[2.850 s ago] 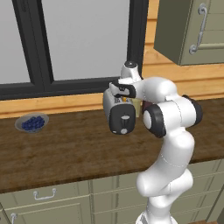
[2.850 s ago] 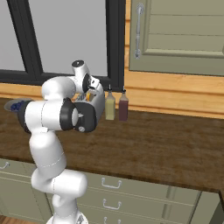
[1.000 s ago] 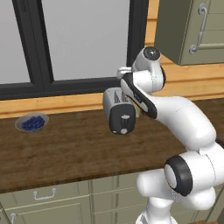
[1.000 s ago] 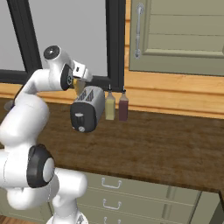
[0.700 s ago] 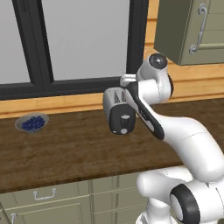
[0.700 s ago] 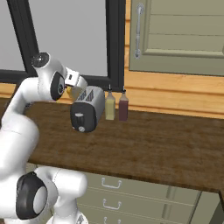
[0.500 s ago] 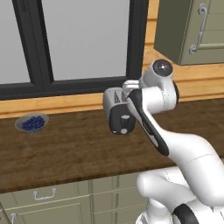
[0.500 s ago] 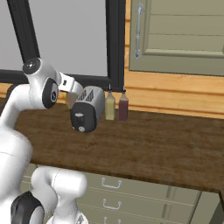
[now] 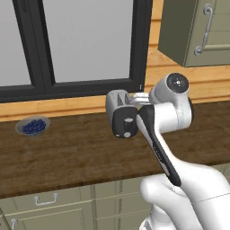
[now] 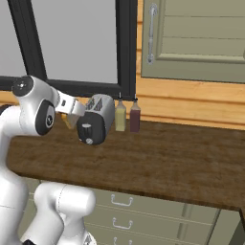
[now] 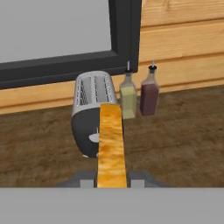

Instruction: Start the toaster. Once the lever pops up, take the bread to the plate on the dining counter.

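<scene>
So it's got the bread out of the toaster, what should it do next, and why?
Probably carry the bread clear of the toaster and turn away to look for the plate. The gripper holds the slice edge-on, already out of the slots, and the counter in sight carries a bowl of blueberries.

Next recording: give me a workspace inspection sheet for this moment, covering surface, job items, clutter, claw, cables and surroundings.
Surface: broad dark brown wood-grain counter.
Job's things: small silver toaster with black end panel stands near the window wall, top slots look empty; golden-brown toasted bread slice is seen edge-on in the hand view, clear of the toaster. Plate: nothing seen.
Clutter: grey bowl of blueberries at the counter's left; pale yellow bottle and dark red bottle beside the toaster.
Claw: claw shut on the bread slice.
Cables: nothing seen.
Surroundings: dark-framed window, wood-panelled wall, olive wall cabinet, drawers below.
</scene>
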